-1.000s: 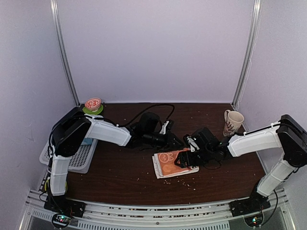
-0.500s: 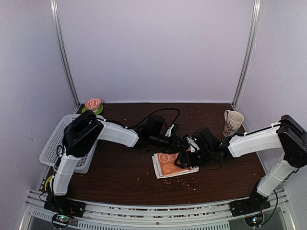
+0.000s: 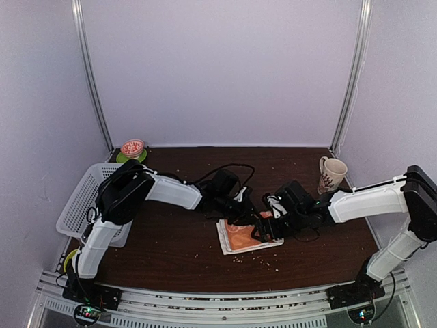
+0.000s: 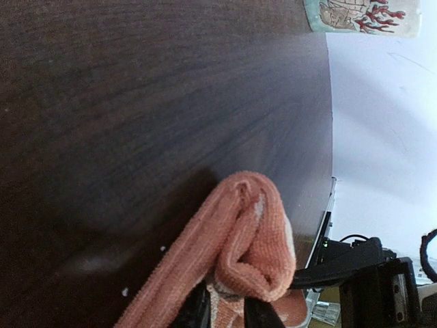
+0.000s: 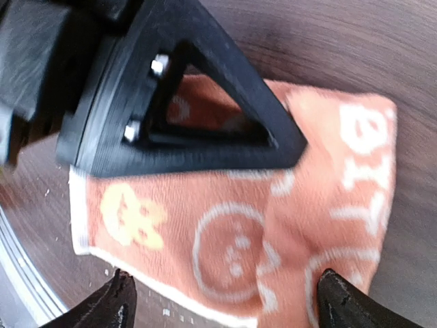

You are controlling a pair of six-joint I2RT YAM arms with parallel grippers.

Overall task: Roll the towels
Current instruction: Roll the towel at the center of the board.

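Fingers (image 5: 117, 301) of the right gripper (image 5: 229, 301) stand wide apart over the orange rabbit-print towel (image 5: 225, 232), flat terry cloth at the table's (image 3: 171, 246) centre. Left gripper (image 3: 250, 219) is clamped on a raised fold at its far edge; only the left wrist view shows that fold's plush, rounded crest. Glazed mug (image 3: 331, 174) stands near the far right corner.

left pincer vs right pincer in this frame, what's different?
Grip: the left pincer is closed on a bunched fold of the orange towel, while the right pincer stands wide open and holds nothing.
Approach: the left pincer comes in from the left at the towel's far edge, and the right pincer comes from the right, over its right side.
Shared: both are at the same towel, close together.
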